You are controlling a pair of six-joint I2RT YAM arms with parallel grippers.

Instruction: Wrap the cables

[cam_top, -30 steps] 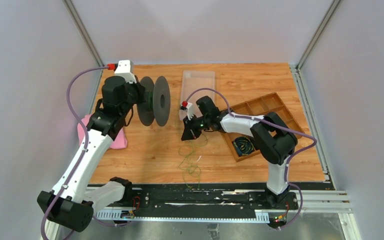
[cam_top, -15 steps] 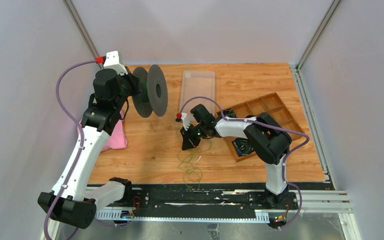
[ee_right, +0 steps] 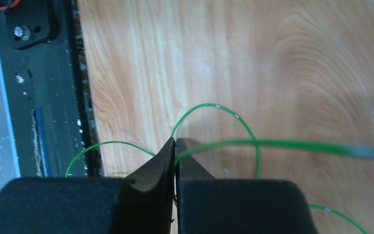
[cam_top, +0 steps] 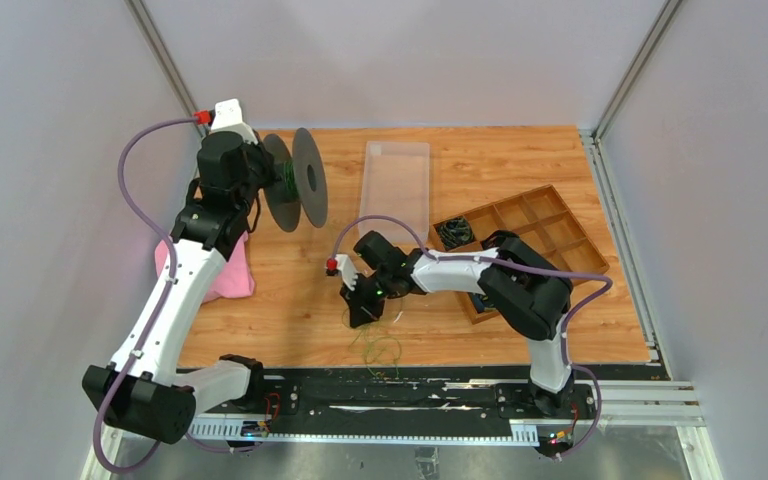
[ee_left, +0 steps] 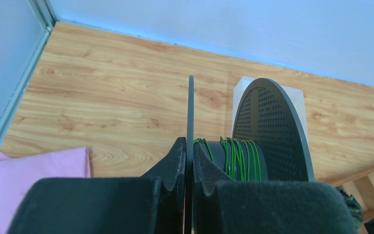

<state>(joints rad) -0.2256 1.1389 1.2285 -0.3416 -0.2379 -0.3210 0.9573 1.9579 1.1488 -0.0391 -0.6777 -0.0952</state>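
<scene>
I am viewing the cables (cam_top: pixel 378 346) as thin, bright green wire, far thinner than a finger. In the top view the loose length is lying in slack, overlapping loops at lower centre of the frame. In the right wrist view the cables (ee_right: pixel 214 106) are arching in an open curve at mid-frame. One strand is being pinched at centre by the right gripper (ee_right: pixel 176 142) and is running, blurred, to the right edge. In the left wrist view the cables (ee_left: pixel 237 157) are sitting in several neat turns, side by side, around the dark hub of a spool (ee_left: pixel 272 126), right of centre.
</scene>
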